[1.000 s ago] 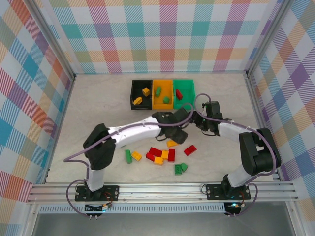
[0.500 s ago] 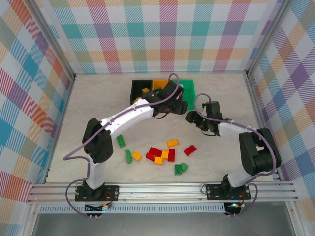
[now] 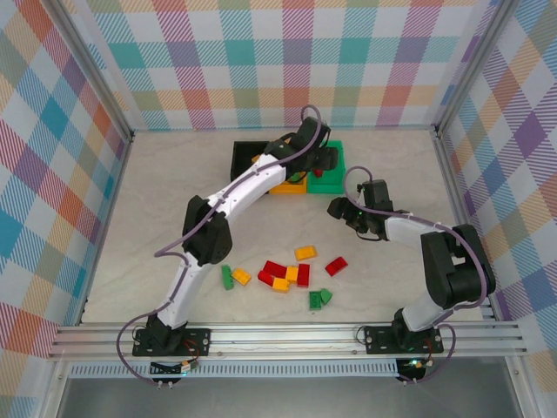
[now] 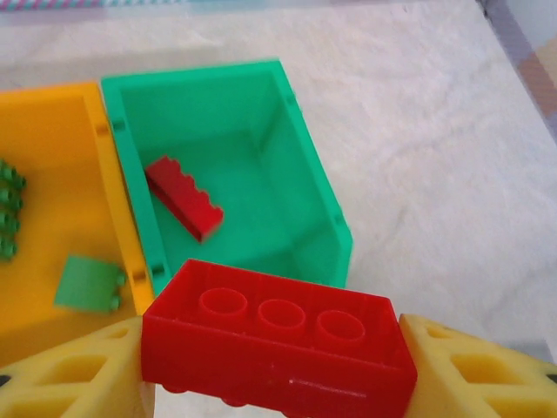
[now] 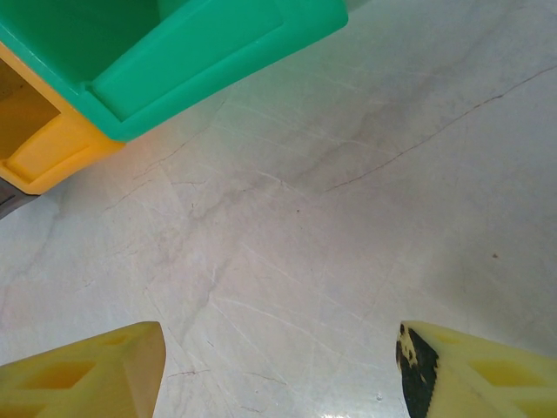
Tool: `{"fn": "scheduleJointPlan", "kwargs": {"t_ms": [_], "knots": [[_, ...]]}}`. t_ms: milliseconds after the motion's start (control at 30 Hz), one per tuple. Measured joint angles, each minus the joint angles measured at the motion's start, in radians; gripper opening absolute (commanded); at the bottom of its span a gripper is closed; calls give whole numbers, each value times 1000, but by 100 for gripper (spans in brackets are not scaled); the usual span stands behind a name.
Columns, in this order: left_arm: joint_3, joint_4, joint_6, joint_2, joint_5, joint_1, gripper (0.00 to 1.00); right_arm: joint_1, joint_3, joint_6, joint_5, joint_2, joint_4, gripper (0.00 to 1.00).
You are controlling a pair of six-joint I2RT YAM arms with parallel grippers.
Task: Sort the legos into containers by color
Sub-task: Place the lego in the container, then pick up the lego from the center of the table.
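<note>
In the left wrist view my left gripper is shut on a red lego, studs down, just in front of the green container. One red lego lies inside that container. From above, the left gripper hangs over the green container, beside the orange container and the black container. My right gripper stands open and empty low over bare table, in front of the green container. Several loose legos lie mid-table: yellow, red, green.
Green legos lie in the orange container. The left arm stretches diagonally from its base across the table to the containers. Metal frame posts and checked walls close in the table on three sides.
My left arm has swung from the middle of the table back to the containers, carrying the red lego over the green one. The right arm has not moved.
</note>
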Motion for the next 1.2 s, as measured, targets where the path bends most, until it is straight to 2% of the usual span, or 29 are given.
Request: {"fn": "scheduleJointPlan", "kwargs": {"t_ms": [167,233,367,600,833,967,1200], "knots": [[44,-4,-35,72,24,11,77,0,0,1,0,0,0,71],[-11,16,-42,56,31,11,83,0,0,4,-1,0,0,71],[-232,53,-49,-50,49,9,83,0,0,5,-11,2,4,71],[-688,143,-48,-367,75,-16,82,0,0,12,-37,18,16,71],[-951,189,-31,-541,101,-61,81,0,0,22,-54,22,29,71],[-1012,168,5,-546,104,-112,81,0,0,28,-57,35,33,71],[-1002,109,109,-527,101,-211,81,0,0,34,-61,65,38,71]]}}
